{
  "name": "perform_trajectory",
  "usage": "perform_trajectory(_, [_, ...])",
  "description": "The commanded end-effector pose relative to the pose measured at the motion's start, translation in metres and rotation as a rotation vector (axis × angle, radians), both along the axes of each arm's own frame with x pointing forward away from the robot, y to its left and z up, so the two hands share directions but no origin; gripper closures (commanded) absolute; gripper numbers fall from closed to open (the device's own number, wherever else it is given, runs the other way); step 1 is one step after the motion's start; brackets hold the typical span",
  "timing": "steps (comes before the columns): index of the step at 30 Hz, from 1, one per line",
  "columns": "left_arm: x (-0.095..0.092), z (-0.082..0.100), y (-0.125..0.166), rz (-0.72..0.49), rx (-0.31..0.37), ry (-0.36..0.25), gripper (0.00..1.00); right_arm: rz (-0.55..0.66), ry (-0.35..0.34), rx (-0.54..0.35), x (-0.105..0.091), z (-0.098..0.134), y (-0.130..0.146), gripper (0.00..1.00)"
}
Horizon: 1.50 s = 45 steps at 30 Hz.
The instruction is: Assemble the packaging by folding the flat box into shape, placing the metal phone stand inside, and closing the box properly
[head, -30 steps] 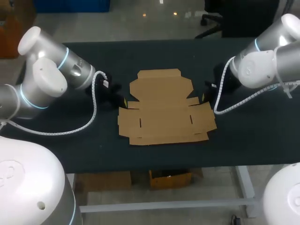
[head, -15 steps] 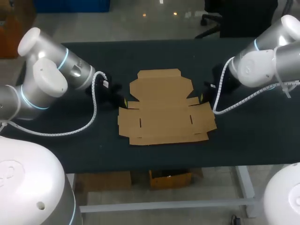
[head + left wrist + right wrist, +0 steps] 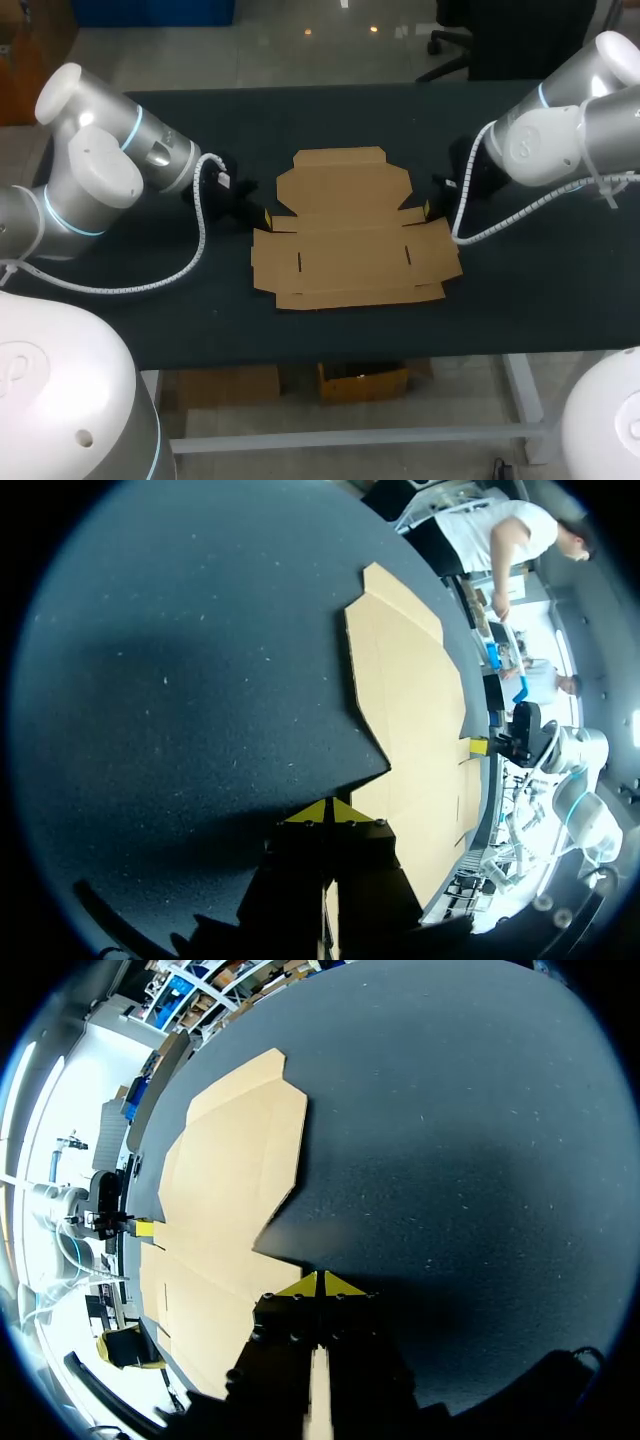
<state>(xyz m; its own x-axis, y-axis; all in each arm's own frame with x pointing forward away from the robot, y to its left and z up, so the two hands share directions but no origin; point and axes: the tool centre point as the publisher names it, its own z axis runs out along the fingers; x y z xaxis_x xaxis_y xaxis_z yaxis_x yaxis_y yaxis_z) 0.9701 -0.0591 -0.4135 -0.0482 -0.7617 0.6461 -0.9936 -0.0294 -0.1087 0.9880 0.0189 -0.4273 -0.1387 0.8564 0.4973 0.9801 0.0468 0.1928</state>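
Observation:
A flat brown cardboard box blank (image 3: 350,230) lies unfolded in the middle of the dark table. My left gripper (image 3: 265,216) sits low at the blank's left edge, its yellow tips pressed together; in the left wrist view this gripper (image 3: 327,811) is shut just off the cardboard (image 3: 415,720). My right gripper (image 3: 430,208) is at the blank's right edge, also shut; the right wrist view has its tips (image 3: 319,1284) touching each other beside the cardboard (image 3: 225,1190). Neither holds anything. No metal phone stand is in view.
The dark table (image 3: 130,300) stretches bare to either side of the blank. White cables (image 3: 200,235) hang from both arms above the tabletop.
My right gripper has edged slightly closer to the blank's side edge. The cardboard has not moved.

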Motion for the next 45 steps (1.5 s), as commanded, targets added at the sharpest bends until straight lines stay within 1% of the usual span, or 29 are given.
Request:
perform_trajectory(1, [0.001,-0.002,0.000,0.000,-0.001,-0.001,1.00,0.001,-0.003,0.005,-0.001,-0.001,0.001,1.00])
perform_trajectory(19, [-0.001,-0.003,-0.008,-0.026,-0.016,-0.007,1.00,0.005,-0.020,0.008,-0.007,0.004,0.004,1.00])
perform_trajectory(29, [-0.005,0.004,-0.010,-0.032,-0.025,-0.029,1.00,0.008,-0.027,0.010,-0.009,0.006,0.006,1.00])
perform_trajectory(45, [-0.002,0.011,-0.018,-0.044,-0.015,-0.041,1.00,0.000,-0.032,0.006,-0.013,0.008,0.006,1.00])
